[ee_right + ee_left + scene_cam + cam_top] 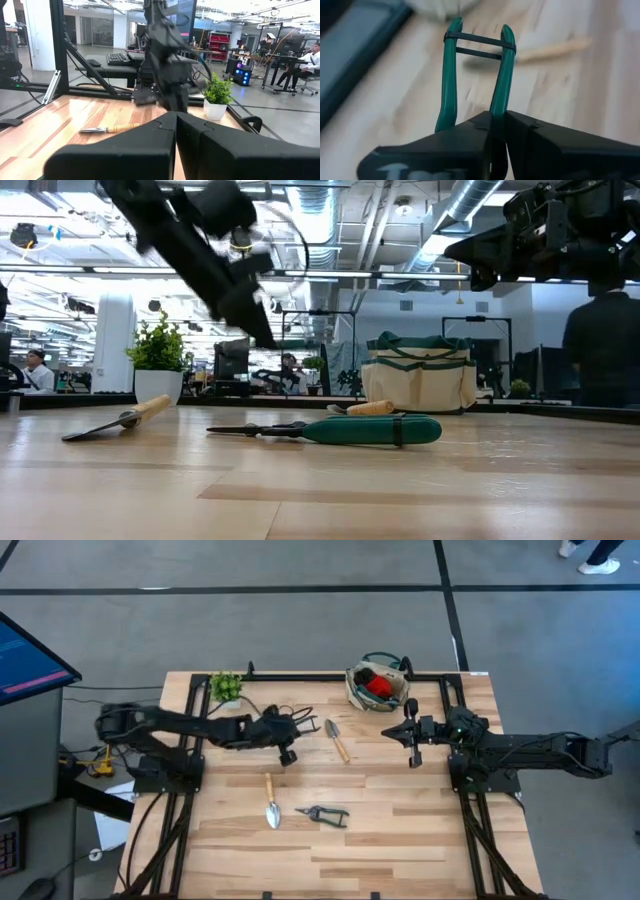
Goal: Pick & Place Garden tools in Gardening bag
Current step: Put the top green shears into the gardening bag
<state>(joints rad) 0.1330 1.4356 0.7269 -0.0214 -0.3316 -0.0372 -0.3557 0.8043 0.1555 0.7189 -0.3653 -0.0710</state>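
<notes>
My left gripper [285, 735] is left of the table's middle, above the table, shut on green-handled shears [475, 70] whose handles are bound by a black band. My right gripper [412, 735] hovers shut and empty just near of the beige gardening bag [378, 685], which stands at the far edge with a red item inside. Two wooden-handled trowels lie flat on the table, one [337, 740] between the grippers, one [271, 802] nearer the front. Dark pruners [322, 813] lie beside the second trowel; they also show in the low view [340, 430]. My left gripper pinches the shears between its two fingers by one green handle, with the other handle standing apart. The handles stick out beyond the fingertips, along the fingers, toward the bound ends [480, 39]. The shears are lifted clear of the table.
A small green potted plant [226, 687] stands at the far left corner. A black frame rail [330, 676] runs along the far edge. The near half of the table around the pruners is bare wood [400, 840]. A screen [30, 660] stands off the table's left.
</notes>
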